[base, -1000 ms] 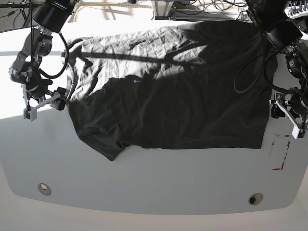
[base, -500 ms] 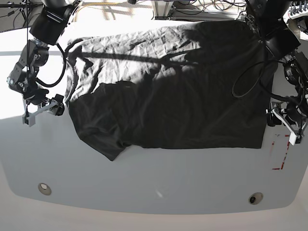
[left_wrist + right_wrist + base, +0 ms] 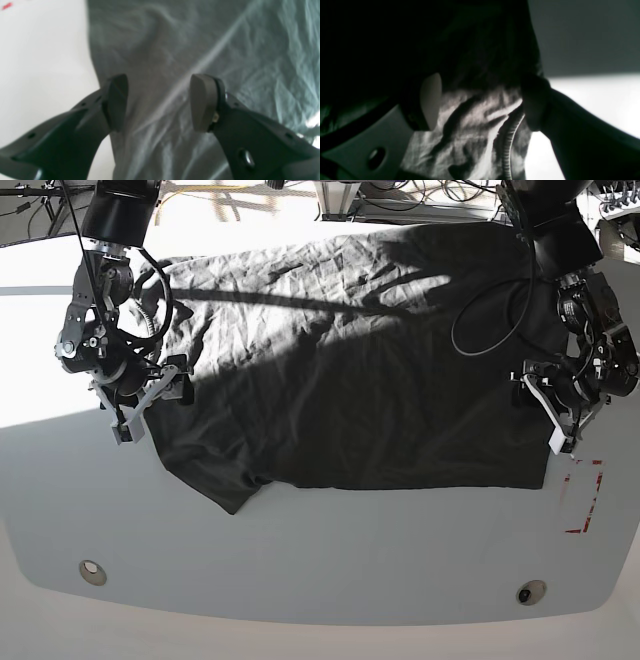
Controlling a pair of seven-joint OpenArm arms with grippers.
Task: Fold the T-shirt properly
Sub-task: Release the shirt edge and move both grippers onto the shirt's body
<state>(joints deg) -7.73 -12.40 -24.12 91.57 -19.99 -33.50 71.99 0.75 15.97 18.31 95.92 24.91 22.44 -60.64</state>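
The T-shirt (image 3: 350, 370) lies spread (wrinkled) on the counter (image 3: 320, 550). The left claw (image 3: 158, 102) and right claw (image 3: 480, 102) hang wide over its right and left edges.

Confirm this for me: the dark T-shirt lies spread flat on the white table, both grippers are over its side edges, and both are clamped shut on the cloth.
Not quite. The T-shirt does lie spread on the white table, with a gripper at each side edge, but neither is shut. The left gripper and the right gripper both stand open, cloth visible between the fingers, as both wrist views show.
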